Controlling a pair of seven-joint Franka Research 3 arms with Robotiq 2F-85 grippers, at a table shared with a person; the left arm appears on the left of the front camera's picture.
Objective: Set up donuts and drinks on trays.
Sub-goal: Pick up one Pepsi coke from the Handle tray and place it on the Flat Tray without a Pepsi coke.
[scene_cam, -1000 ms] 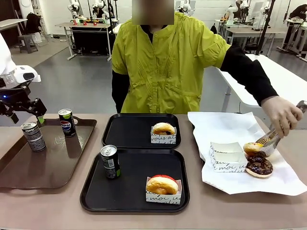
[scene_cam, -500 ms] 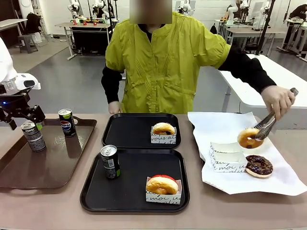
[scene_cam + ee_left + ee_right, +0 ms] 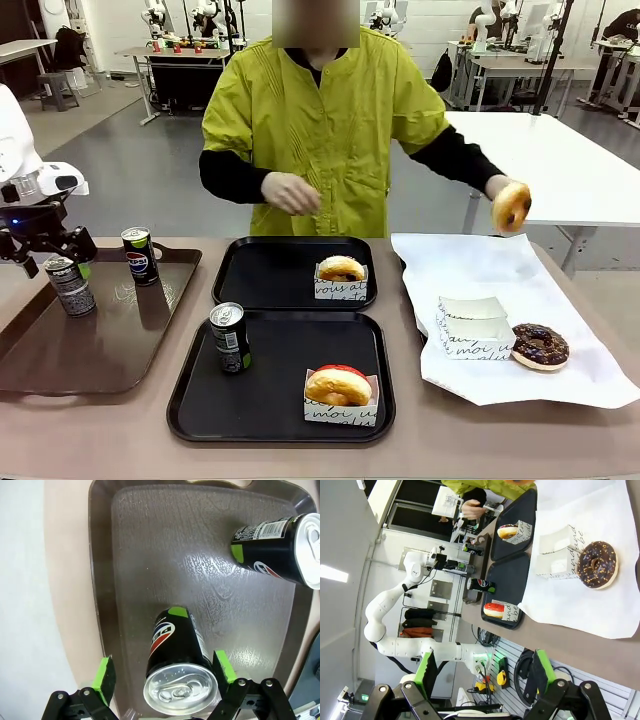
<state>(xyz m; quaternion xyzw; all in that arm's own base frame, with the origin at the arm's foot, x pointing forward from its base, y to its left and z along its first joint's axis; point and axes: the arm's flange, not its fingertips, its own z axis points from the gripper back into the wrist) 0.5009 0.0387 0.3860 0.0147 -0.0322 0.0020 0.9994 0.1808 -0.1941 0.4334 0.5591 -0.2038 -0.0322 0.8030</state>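
Our left gripper, jaws wide and gripping nothing, straddles a can on the brown tray at nine o'clock; our right gripper gapes empty; a person holds a donut at two o'clock.

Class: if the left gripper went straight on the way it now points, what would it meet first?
The left gripper would first meet the silver-topped dark soda can between its open green pads, which likely pass either side toward the brown wood-coloured tray.

Bright, even overhead light falls across the counter with soft, faint shadows, a white sheen glares off the brown tray, both wrist views bulge at their edges, and the person's hand looks slightly smeared.
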